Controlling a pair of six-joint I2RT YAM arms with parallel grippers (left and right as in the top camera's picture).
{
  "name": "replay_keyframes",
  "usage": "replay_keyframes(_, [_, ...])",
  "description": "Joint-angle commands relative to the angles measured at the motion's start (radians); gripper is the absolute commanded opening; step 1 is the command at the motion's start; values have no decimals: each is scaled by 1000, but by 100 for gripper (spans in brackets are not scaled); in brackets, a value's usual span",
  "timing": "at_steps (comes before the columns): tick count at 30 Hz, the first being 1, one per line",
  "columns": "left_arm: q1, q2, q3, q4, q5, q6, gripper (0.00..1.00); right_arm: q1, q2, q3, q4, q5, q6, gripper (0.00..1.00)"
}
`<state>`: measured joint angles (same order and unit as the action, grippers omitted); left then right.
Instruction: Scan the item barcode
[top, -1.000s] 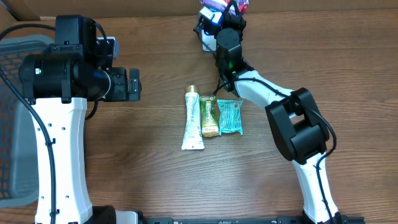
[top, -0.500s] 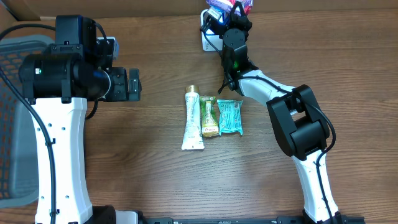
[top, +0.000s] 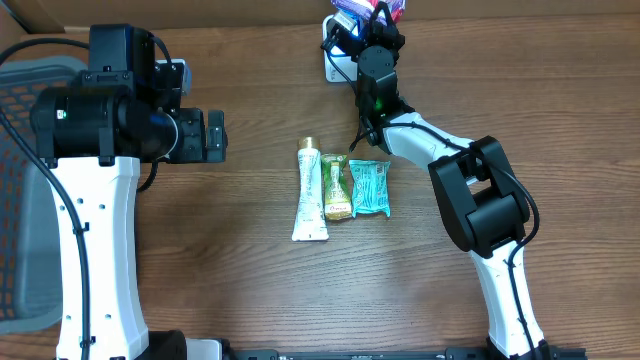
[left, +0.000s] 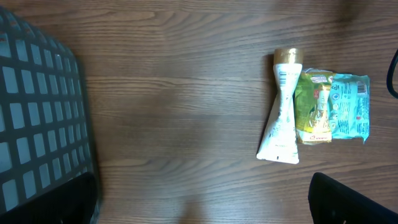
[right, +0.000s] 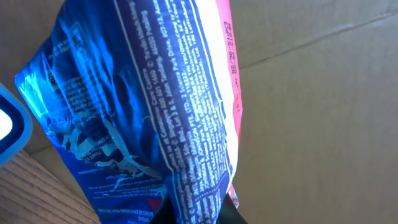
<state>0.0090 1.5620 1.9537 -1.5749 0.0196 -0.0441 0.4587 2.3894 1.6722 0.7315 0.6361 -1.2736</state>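
Observation:
My right gripper (top: 366, 22) is at the table's far edge, shut on a blue and pink snack packet (top: 362, 8). In the right wrist view the packet (right: 155, 106) fills about half the frame, its white small print facing the camera, pinched at its lower end between the jaws of the right gripper (right: 199, 214). A white scanner with a blue rim (top: 334, 66) lies just below and left of the packet, and its corner (right: 7, 124) shows beside the packet. No barcode is visible. My left gripper (top: 213, 136) hangs open over bare wood, left of the other items; between its fingers (left: 205, 211) is only table.
A white tube (top: 311, 192), a green packet (top: 335, 188) and a teal packet (top: 369, 188) lie side by side mid-table. A grey mesh basket (top: 15, 200) stands at the left edge. A cardboard wall (right: 311, 93) rises behind the held packet.
My right gripper shifted slightly right and toward the far edge with the packet, then held still. The left arm has not moved.

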Motion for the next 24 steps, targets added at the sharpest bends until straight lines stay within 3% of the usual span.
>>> replay_keyframes(1, [4,9,2,2,6,22,100,3,-4,21,11,13,25,4])
replay_keyframes(10, [4,9,2,2,6,22,100,37,-61,21,10,85,29,4])
replay_keyframes(13, [4,9,2,2,6,22,99,57,-145,21,-64,90,39,4])
replay_keyframes(19, [4,9,2,2,6,22,99,114,-384,21,-501,95,255,4])
replay_keyframes(24, [4,9,2,2,6,22,100,153,-601,21,-939,-13,626,4])
